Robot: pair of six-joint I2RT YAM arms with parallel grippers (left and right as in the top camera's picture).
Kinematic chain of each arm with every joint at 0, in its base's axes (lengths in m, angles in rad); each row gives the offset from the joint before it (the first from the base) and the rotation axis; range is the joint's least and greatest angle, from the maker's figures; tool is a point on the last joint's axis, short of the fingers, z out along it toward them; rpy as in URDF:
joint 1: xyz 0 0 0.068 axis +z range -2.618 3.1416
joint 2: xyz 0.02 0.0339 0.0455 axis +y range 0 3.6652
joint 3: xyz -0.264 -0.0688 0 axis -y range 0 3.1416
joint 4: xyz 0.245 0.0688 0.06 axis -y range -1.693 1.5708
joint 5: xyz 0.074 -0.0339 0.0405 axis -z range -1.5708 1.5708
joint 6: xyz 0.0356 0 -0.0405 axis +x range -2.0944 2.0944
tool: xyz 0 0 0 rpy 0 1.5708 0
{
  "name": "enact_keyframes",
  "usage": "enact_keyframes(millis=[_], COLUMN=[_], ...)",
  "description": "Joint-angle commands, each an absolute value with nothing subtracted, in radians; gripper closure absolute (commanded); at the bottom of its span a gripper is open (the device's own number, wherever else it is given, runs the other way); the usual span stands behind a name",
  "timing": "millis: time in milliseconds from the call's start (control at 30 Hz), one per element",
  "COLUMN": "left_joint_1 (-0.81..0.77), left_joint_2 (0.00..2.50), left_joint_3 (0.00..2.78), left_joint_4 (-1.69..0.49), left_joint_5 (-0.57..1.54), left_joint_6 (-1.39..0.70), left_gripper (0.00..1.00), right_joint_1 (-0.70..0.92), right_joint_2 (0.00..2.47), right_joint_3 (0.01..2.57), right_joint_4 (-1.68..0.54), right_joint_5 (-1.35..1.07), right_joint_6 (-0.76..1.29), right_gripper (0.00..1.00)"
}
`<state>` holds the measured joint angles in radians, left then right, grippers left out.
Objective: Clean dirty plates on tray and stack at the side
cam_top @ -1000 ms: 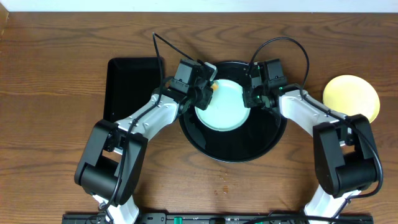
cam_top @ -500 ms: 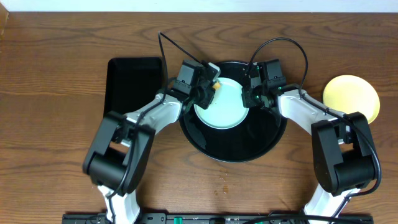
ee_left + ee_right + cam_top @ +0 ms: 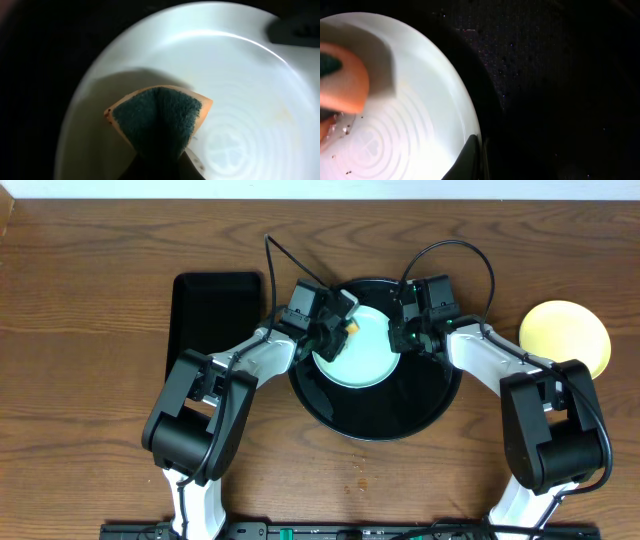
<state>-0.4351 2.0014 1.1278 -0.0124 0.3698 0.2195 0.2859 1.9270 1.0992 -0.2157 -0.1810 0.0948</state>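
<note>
1. Mint-blue plate lies inside the round black tray, centre of the overhead frame.
2. Left end effector is clamped on a sponge, which touches the plate's upper-left part.
3. Right end effector is pinched on the plate's right rim.
4. Yellow plate rests on the surface, at the right edge of the frame.

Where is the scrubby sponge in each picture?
Overhead: the sponge is a small orange bit at the upper left edge of the pale plate, just above the picture's middle.
Left wrist: the sponge is in the lower middle, green side up.
Right wrist: the sponge is at the left edge, orange.
Shared landmark: the pale plate under it.
</note>
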Motion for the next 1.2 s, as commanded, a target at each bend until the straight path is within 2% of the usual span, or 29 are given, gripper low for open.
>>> enact_keyframes(millis=[0, 600, 900, 1167], left_joint_1=[-0.443, -0.481, -0.483, -0.484], left_joint_2=[2.030, 2.031, 2.028, 2.033], left_joint_3=[1.105, 1.105, 1.116, 1.118], left_joint_4=[-0.078, -0.171, -0.194, -0.128], left_joint_5=[0.492, 0.612, 0.780, 0.699], left_joint_6=[0.266, 0.295, 0.295, 0.295], left_gripper=[0.93, 0.92, 0.92, 0.92], right_joint_1=[0.289, 0.289, 0.289, 0.289], right_joint_2=[1.971, 1.971, 1.971, 1.971], right_joint_3=[1.096, 1.096, 1.096, 1.096], right_joint_4=[-0.228, -0.227, -0.227, -0.227], right_joint_5=[-0.159, -0.159, -0.159, -0.159], right_joint_6=[0.096, 0.100, 0.100, 0.100], right_gripper=[0.99, 0.99, 0.99, 0.99])
